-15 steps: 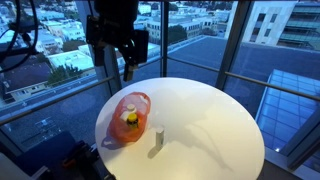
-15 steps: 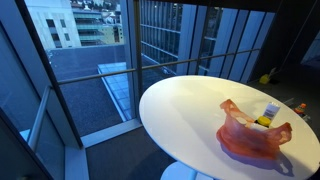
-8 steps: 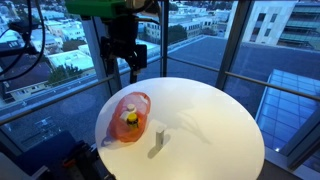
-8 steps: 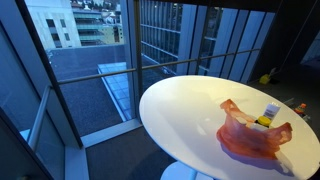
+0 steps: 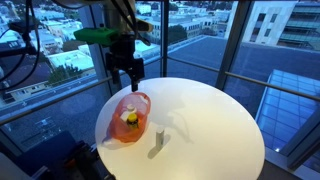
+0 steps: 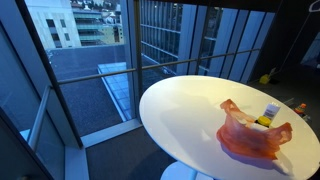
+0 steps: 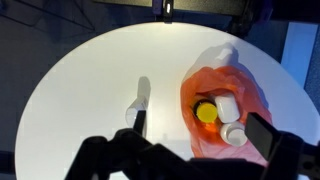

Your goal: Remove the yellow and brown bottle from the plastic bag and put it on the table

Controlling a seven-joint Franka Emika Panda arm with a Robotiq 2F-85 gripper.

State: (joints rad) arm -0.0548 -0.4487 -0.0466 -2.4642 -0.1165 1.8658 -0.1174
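fingers: hanging spread apart, gripping nothing, over the plastic bag
yellow and brown bottle: standing inside the plastic bag
plastic bag: sitting on the round white surface

The table is plain white. On it, the plastic bag is a see-through orange-red with no print. Inside the bag, the bottle shows a bright yellow cap over a dark brownish body, and just beside it lies a white bottle. Beside the bag stands a small white container. Above the bag, the gripper is black, below a green-tinted stretch of arm.
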